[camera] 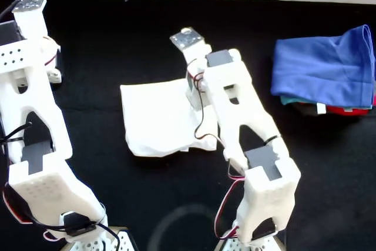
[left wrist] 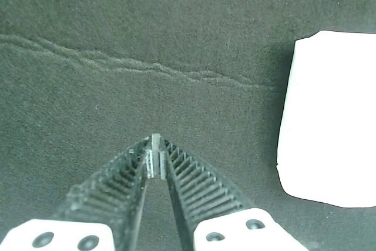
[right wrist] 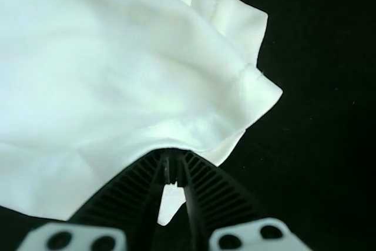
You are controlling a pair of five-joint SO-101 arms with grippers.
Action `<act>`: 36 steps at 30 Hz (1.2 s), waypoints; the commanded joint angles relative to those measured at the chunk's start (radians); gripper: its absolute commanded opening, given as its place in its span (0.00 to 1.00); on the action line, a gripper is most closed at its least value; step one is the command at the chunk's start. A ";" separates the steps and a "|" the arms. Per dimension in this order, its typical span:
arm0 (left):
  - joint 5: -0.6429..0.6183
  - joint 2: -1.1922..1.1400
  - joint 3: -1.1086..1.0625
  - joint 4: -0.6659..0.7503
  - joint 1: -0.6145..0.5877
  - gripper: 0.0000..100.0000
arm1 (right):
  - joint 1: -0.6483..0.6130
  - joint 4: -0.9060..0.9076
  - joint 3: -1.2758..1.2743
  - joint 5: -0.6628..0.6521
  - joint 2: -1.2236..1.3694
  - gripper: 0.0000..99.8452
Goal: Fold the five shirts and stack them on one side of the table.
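Your right gripper (right wrist: 171, 167) has its jaws pressed together with a fold of the white shirt (right wrist: 117, 57) pinched at the tips, and the fabric rises in a peak toward them. In the high view that gripper sits at the shirt's edge on the side toward the stack, with the right arm (camera: 247, 127) reaching over the shirt's far corner on that side. The white shirt lies in the middle of the table, partly folded into a rough rectangle. Its near edge is rumpled and uneven, its far edge straighter. Your left gripper (left wrist: 154, 157) is closed too, tip to tip, with nothing between the jaws. It hangs over bare black cloth (left wrist: 117, 27), apart from the white shirt, whose edge you can see off to one side in the left wrist view. A thin crease (left wrist: 158, 70) runs across the cloth beyond the left gripper's tips. In the high view the left arm (camera: 35, 116) stands along the table's left side, clear of the shirt. On the right side of the table lies the stack (camera: 329, 86): a folded blue shirt (camera: 323, 57) on top, with a teal edge (camera: 291, 101) and a red edge (camera: 343, 110) showing beneath it along the near side. The stack is well apart from the white shirt, with black cloth between them.
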State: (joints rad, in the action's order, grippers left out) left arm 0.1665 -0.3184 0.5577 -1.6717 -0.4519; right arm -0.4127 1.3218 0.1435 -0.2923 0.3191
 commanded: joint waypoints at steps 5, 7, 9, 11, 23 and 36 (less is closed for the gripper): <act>0.000 0.054 0.038 -0.002 0.016 0.01 | -0.031 0.058 0.050 -0.005 -0.005 0.01; 0.000 0.054 0.038 -0.002 0.016 0.01 | -0.035 0.104 0.047 -0.005 -0.005 0.01; 0.000 0.054 0.038 -0.002 0.016 0.01 | -0.028 0.139 0.047 -0.006 -0.005 0.01; 0.000 0.054 0.038 -0.002 0.016 0.01 | -0.008 0.148 0.044 -0.011 -0.004 0.01; 0.000 0.054 0.038 -0.002 0.016 0.01 | 0.104 0.173 0.051 -0.012 -0.005 0.01; 0.000 0.054 0.038 -0.002 0.013 0.01 | -0.001 0.131 0.081 -0.005 -0.059 0.01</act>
State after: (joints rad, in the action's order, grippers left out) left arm 0.1665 -0.3184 0.5577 -1.6717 -0.4519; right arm -0.3989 1.4661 0.1818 -0.2923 0.3253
